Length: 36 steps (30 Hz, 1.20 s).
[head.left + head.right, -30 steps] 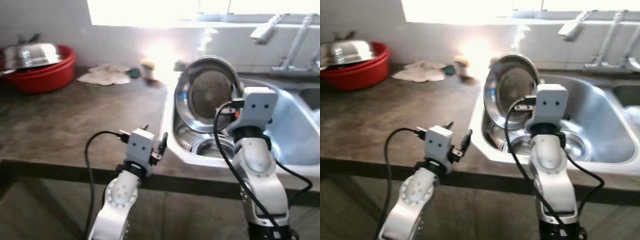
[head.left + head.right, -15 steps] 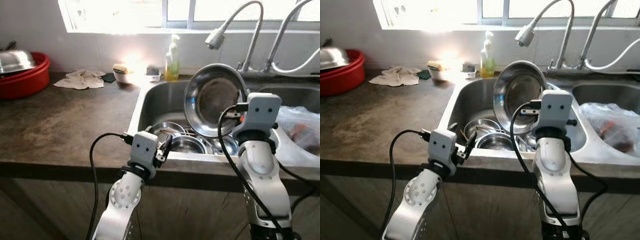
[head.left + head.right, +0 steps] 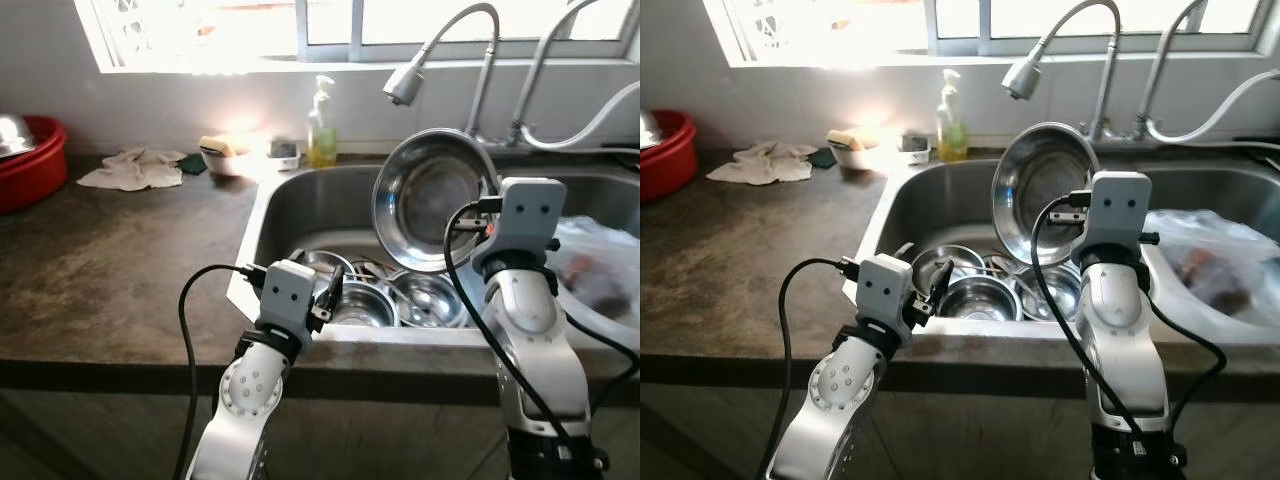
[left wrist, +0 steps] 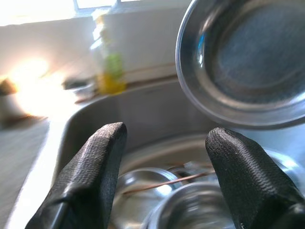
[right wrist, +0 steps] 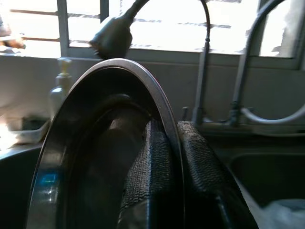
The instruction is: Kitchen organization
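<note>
A round steel plate (image 3: 428, 202) stands on edge in the air above the left sink basin (image 3: 262, 222), its hollow side facing me. My right gripper (image 5: 173, 143) is shut on its rim, one finger on each face. Several steel bowls (image 3: 362, 300) lie in the bottom of that basin. Over the sink's front edge my left gripper (image 4: 167, 157) hangs open, its fingers (image 3: 328, 288) holding nothing and pointing at the bowls.
Two tall spray faucets (image 3: 402, 82) rise behind the sink. A soap bottle (image 3: 321, 112) and a small dish (image 3: 222, 156) stand at the back, with a cloth (image 3: 130, 168) and a red basin (image 3: 22, 152) on the dark counter to the left. A plastic bag (image 3: 602, 272) fills the right basin.
The whole picture has shifted left, so the camera has turned toward the sink; the faucets have come more fully into view. My right gripper still holds the plate; both arms have moved a little.
</note>
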Motion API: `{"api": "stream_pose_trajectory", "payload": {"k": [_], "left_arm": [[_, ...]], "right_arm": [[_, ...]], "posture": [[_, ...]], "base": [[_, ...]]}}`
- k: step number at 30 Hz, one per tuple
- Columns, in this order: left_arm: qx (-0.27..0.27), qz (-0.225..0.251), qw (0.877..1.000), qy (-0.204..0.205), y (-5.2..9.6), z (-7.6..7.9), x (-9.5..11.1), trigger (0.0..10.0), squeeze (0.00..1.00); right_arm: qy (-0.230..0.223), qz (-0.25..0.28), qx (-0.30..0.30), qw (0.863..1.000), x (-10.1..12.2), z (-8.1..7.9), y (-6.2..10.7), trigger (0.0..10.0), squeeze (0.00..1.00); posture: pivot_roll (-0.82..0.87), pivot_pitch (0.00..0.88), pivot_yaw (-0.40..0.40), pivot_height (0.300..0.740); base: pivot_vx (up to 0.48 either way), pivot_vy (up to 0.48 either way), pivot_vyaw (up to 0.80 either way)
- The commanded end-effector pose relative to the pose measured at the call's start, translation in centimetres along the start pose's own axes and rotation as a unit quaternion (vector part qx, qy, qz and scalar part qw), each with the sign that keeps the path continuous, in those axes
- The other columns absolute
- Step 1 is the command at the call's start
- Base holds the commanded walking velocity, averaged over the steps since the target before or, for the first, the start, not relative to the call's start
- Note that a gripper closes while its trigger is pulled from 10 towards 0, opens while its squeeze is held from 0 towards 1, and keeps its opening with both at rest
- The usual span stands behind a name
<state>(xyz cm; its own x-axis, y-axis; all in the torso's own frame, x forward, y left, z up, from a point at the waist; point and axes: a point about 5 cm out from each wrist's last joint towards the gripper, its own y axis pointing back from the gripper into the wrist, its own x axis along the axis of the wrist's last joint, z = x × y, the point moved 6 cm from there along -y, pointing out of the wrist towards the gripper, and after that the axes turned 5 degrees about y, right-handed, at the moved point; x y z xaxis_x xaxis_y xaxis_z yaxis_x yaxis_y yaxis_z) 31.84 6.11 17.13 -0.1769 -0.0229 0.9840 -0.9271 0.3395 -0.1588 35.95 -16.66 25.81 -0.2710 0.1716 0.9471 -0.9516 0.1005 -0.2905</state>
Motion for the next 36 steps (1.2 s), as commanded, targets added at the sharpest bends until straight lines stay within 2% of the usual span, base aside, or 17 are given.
{"api": "stream_pose_trajectory", "payload": {"k": [1,4,5,7,9,11,13,18,23,30,32,36], "left_arm": [[0.003,-0.006,1.0,0.003,-0.1,0.0,-0.3,10.0,0.0],[0.003,-0.006,1.0,0.001,-0.1,0.1,-0.2,10.0,0.0],[0.003,-0.007,1.0,0.003,0.0,0.1,-0.3,10.0,0.0],[0.003,-0.01,1.0,0.005,0.1,0.2,-0.4,10.0,0.0],[0.002,-0.011,1.0,0.006,0.2,0.2,-0.4,10.0,0.0],[0.002,-0.013,1.0,0.008,0.3,0.3,-0.4,10.0,0.0],[0.002,-0.014,1.0,0.008,0.4,0.4,-0.4,10.0,0.0],[0.005,-0.023,1.0,0.01,1.0,0.3,-0.6,10.0,0.0],[0.005,-0.023,1.0,0.013,1.4,0.4,-0.4,10.0,0.0],[-0.008,-0.032,0.999,0.019,2.2,1.4,-0.1,10.0,0.0],[-0.011,-0.039,0.999,0.023,2.7,1.7,-0.3,10.0,0.0],[-0.013,-0.046,0.999,0.024,3.0,1.8,-0.5,10.0,0.0]], "right_arm": [[0.012,-0.002,0.003,1.0,0.2,0.4,-0.5,10.0,0.0],[0.019,-0.015,0.012,1.0,-0.1,0.4,-1.4,10.0,0.0],[0.031,-0.046,0.019,0.998,-1.0,0.4,-2.5,10.0,0.0],[0.035,-0.067,0.022,0.997,-1.6,0.5,-3.2,10.0,0.0],[0.028,-0.077,0.026,0.996,-1.9,0.6,-3.7,10.0,0.0],[0.026,-0.114,0.032,0.993,-3.1,1.0,-5.0,10.0,0.0],[0.022,-0.125,0.034,0.991,-3.4,1.1,-5.3,10.0,0.0],[-0.003,-0.19,0.018,0.982,-5.4,2.9,-7.4,10.0,0.0],[-0.025,-0.237,-0.002,0.971,-7.2,4.1,-7.7,10.0,0.0],[-0.045,-0.293,-0.038,0.954,-10.1,5.7,-7.3,10.0,0.0],[-0.041,-0.315,-0.068,0.946,-11.3,7.2,-6.7,10.0,0.0],[-0.05,-0.338,-0.072,0.937,-12.4,7.5,-6.1,10.0,0.0]], "posture": [[0.05,0.017,-0.036,0.74],[0.05,0.02,-0.038,0.74],[0.05,0.032,-0.038,0.74],[0.05,0.036,-0.038,0.74],[0.05,0.048,-0.042,0.74],[0.05,0.061,-0.049,0.74],[0.06,0.064,-0.05,0.74],[0.06,0.101,-0.06,0.74],[0.06,0.129,-0.064,0.74],[0.08,0.166,-0.066,0.74],[0.08,0.179,-0.068,0.74],[0.08,0.188,-0.064,0.74]], "base": [[0.0,0.0,0.0],[0.0,0.0,0.0],[0.0,0.0,0.0],[0.0,0.0,0.0],[0.0,0.0,0.0],[0.0,0.0,0.0],[0.0,0.0,0.0],[0.0,0.0,0.0],[0.0,0.0,0.0],[0.0,0.0,0.0],[0.0,0.0,0.0],[0.0,0.0,0.0]]}}
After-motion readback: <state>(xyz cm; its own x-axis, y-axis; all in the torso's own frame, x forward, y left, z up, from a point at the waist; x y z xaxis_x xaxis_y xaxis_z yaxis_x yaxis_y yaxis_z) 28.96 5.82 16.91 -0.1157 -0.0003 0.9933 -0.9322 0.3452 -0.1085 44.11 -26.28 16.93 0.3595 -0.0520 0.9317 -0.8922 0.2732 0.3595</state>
